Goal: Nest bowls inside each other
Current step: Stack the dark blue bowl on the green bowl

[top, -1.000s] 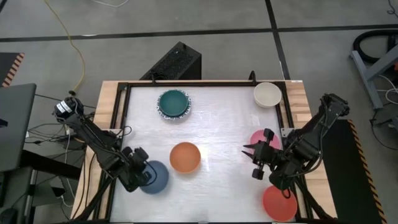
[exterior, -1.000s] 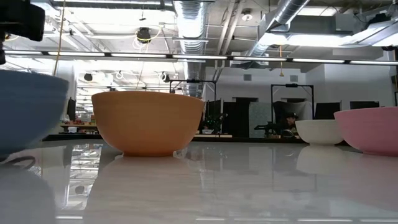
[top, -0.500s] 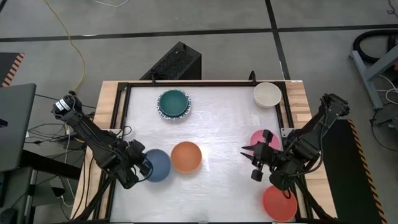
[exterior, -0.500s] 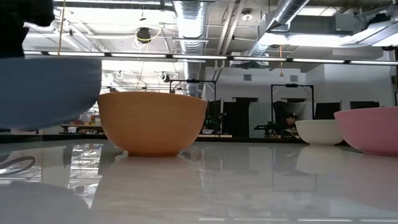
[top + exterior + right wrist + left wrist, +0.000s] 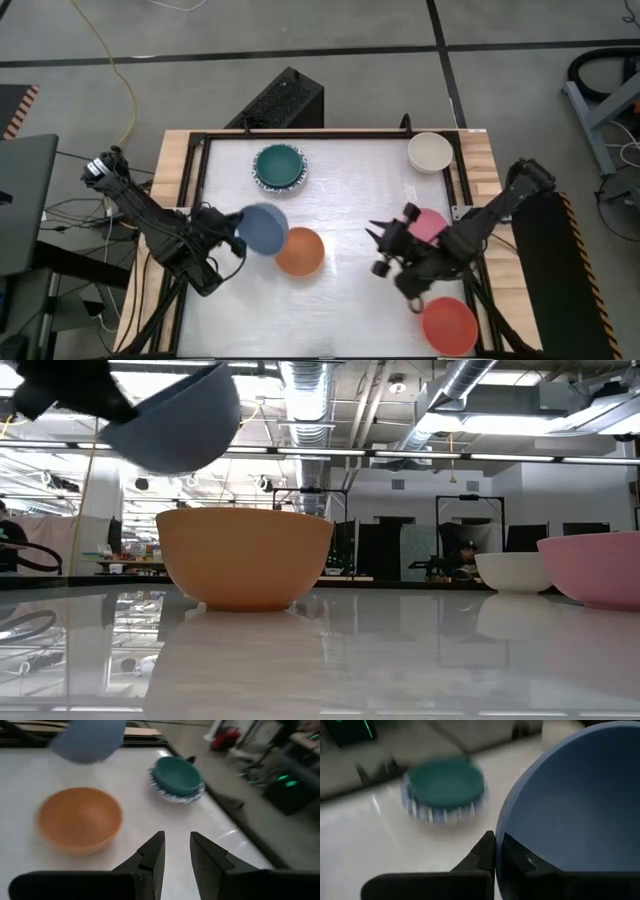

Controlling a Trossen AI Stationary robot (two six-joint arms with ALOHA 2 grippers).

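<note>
A blue bowl [image 5: 264, 228] hangs tilted in the air, above and just left of an orange bowl [image 5: 299, 251] that rests on its base mid-table. My left gripper [image 5: 238, 233] is shut on the blue bowl's rim. My right gripper [image 5: 376, 248] hovers open over the table right of centre with nothing between its fingers, which point toward the orange bowl [image 5: 80, 818]. A green bowl [image 5: 280, 165] sits inside a blue-patterned white bowl at the far left. My left gripper pinches the blue bowl's rim [image 5: 499, 846] on the side nearest the table's left edge. One finger [image 5: 484, 855] lies outside the wall and the other [image 5: 521, 862] inside. The fingers come from the table's left. The bowl [image 5: 175, 420] is lifted clear and tilted.
A cream bowl [image 5: 430, 152] stands at the far right corner and a pink bowl [image 5: 432, 222] beside my right arm. A red bowl [image 5: 449, 325] sits near the front right. A black frame [image 5: 200, 170] borders the white table top.
My left gripper has risen and swung toward the orange bowl, carrying the blue bowl off the table; the bowl now hangs tilted, high beside the orange one. My right gripper has moved toward the table's left, away from the pink bowl, staying open.
</note>
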